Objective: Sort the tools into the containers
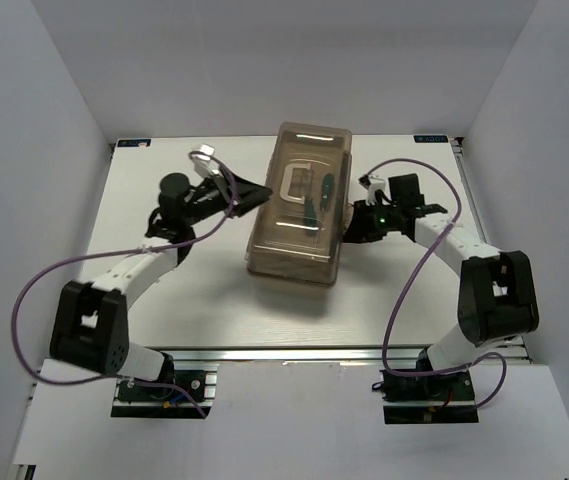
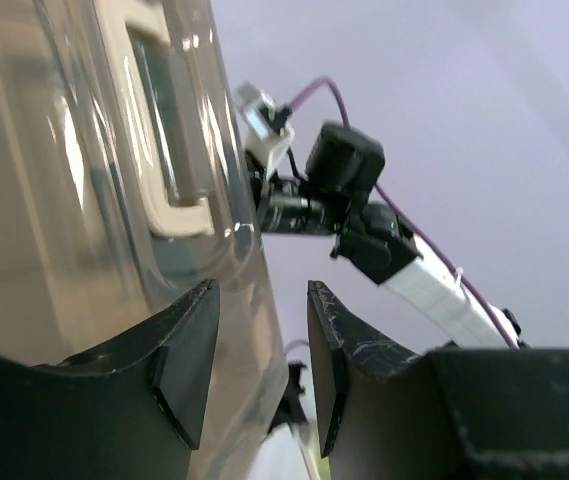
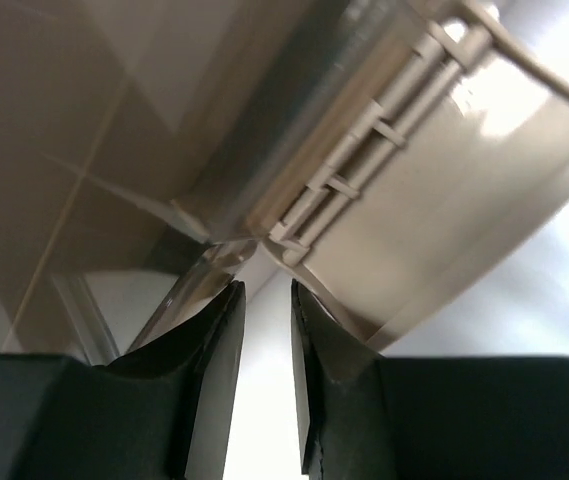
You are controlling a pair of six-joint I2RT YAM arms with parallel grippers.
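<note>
Two white-and-black robot arms close on a rectangular beige plastic toolbox (image 1: 294, 245) with a smoky translucent brown lid (image 1: 286, 232), which sits in the middle of a white tabletop (image 1: 204, 300), its long axis running away from the arm bases. A beige carrying handle (image 1: 296, 186) is set into the far half of the lid. Just to the right of it, a dark green tool (image 1: 310, 208) shows through the plastic; which compartment it lies in cannot be told.

The left gripper (image 1: 252, 195) reaches in at the box's left flank. Seen from its wrist, the left gripper (image 2: 262, 300) has its jaws spread part way, the rounded edge of the toolbox (image 2: 84, 200) filling the gap on one side, with light showing between that edge and the other finger (image 2: 329, 350). Beyond, the right arm's black wrist camera (image 2: 344, 165) and a purple cable (image 2: 329, 95) stand against the pale wall.

The right gripper (image 1: 348, 228) meets the box's right flank. From its wrist, the right gripper (image 3: 266, 290) shows jaws drawn close, with only a narrow bright slit between them. The ribbed beige rim (image 3: 364, 150) and the lid's thin translucent lip (image 3: 199, 270) come down to the fingertips; whether the lip is pinched cannot be told.
</note>
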